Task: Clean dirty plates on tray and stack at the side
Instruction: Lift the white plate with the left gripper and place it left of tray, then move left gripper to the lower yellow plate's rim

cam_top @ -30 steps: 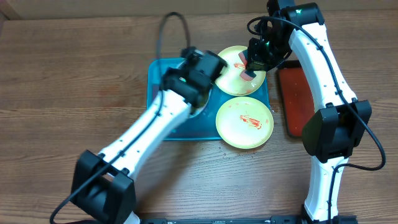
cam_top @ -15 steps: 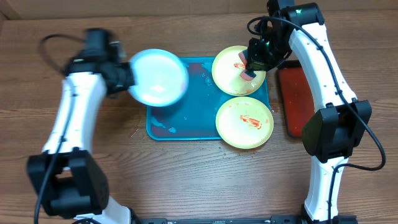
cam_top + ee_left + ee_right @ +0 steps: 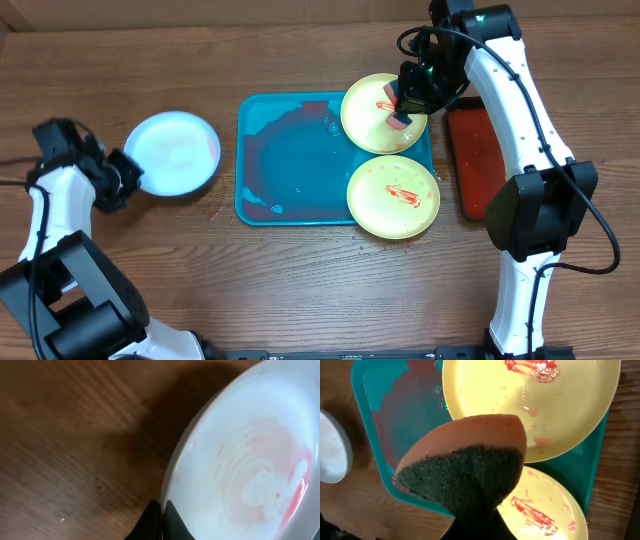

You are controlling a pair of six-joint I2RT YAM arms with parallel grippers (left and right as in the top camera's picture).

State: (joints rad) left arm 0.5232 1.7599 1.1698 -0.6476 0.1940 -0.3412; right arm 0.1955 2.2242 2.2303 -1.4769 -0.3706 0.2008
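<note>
The pale blue-white plate is over the bare wood left of the turquoise tray. My left gripper is shut on its near rim; in the left wrist view the black fingertips pinch the rim of the plate, which carries faint pink swirls. Two yellow-green plates with red smears lie at the tray's right end, one far and one near. My right gripper hovers over the far plate, shut on an orange and dark green sponge.
A red tray with a black rim lies right of the turquoise tray. The turquoise tray's floor is wet with reddish streaks. A cardboard wall runs along the table's far edge. The left arm's cable trails by the table's left edge.
My left arm has swung the pale plate off the tray and leftward, down to the wood beside it. The right arm and sponge have stayed still.
</note>
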